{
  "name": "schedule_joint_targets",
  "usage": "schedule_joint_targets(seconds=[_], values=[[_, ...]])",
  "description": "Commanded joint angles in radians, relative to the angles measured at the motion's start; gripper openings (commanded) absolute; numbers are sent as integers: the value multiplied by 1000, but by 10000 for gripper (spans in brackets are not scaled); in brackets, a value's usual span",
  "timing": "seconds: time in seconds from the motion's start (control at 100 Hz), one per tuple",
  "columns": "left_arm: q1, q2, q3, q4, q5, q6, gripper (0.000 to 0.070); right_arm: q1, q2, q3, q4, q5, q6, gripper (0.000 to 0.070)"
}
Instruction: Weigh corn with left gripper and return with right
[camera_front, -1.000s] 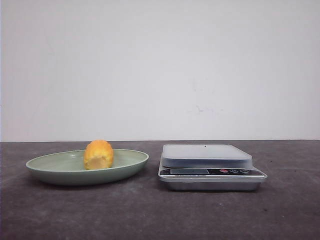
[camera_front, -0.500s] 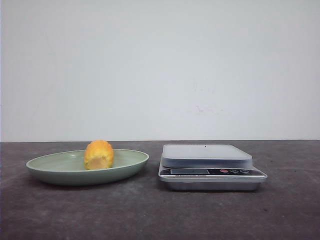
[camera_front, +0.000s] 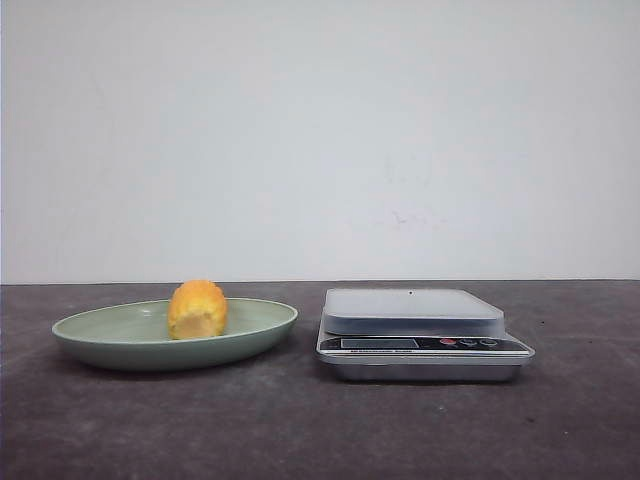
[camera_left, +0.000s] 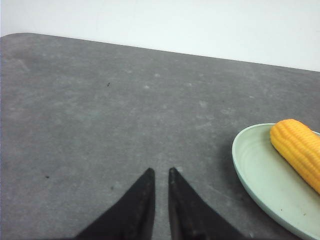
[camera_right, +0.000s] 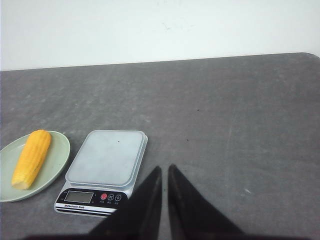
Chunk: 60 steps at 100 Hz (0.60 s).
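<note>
The yellow-orange corn (camera_front: 197, 309) lies on a pale green plate (camera_front: 110, 338) at the left of the table; it also shows in the left wrist view (camera_left: 298, 148) and the right wrist view (camera_right: 31, 157). A silver kitchen scale (camera_front: 415, 325) with an empty platform stands to the plate's right. My left gripper (camera_left: 160, 173) is shut and empty, above bare table beside the plate (camera_left: 260, 180). My right gripper (camera_right: 164, 169) is shut and empty, beside the scale (camera_right: 105, 167). Neither gripper shows in the front view.
The table is dark grey with a white wall behind it. The scale's display and buttons (camera_front: 420, 344) face the front. The table's rounded far corners show in both wrist views.
</note>
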Motion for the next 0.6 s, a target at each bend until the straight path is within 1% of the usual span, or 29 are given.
schedule_joint_targets(seconds=[0.0, 0.33, 0.38, 0.47, 0.59], values=[[2, -2, -18, -4, 0, 8, 0, 4, -2, 10, 8, 0, 11, 15], [2, -2, -18, -4, 0, 9, 0, 4, -2, 10, 8, 0, 11, 15], [2, -2, -18, -4, 0, 8, 0, 4, -2, 10, 18, 9, -22, 15], [2, -2, -18, -4, 0, 9, 0, -23, -12, 0, 92, 31, -69, 15], [2, -2, -18, -4, 0, 8, 0, -114, -55, -92, 248, -14, -153, 15]])
